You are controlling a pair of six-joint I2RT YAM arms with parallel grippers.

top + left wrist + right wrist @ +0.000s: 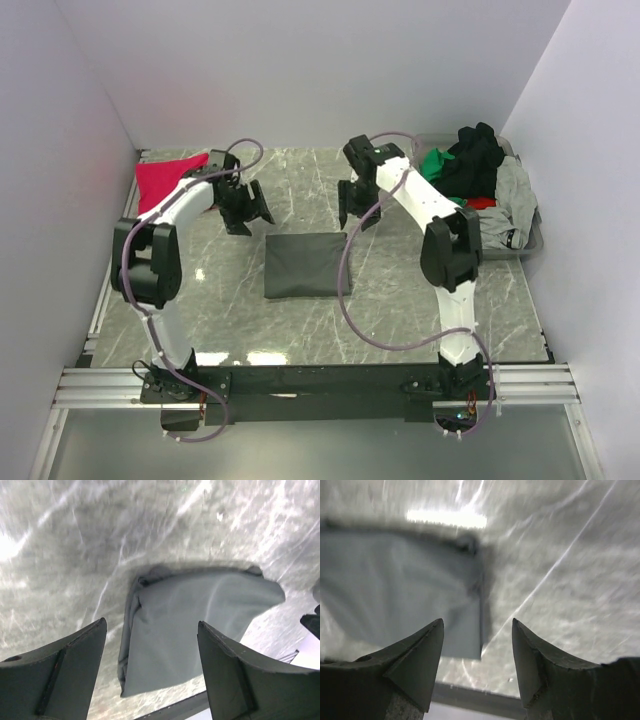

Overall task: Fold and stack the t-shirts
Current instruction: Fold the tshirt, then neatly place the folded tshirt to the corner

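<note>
Worktop (230,310) with a grey marbled surface carries a charcoal shirt (305,264), folded into a neat flat rectangle near the middle, between the two arms. The left fingers (65,675) are spread wide apart with nothing between them; they hang above the worktop just off the far left corner of the charcoal shirt, not touching it. In the left wrist view the folded cloth lies below, its layered edge showing along one side. The right fingers (415,665) are likewise parted and empty, hanging above the far right corner of the same shirt, and the right wrist view shows that corner and a straight folded edge lying below the gap between them. A magenta shirt (165,180) lies at the far left edge of the worktop, behind the left arm and well apart from the charcoal one. At the far right stands a clear tub (515,253) holding a loose heap of shirts (478,165), black, green, light grey and red, some of it hanging over the rim.
</note>
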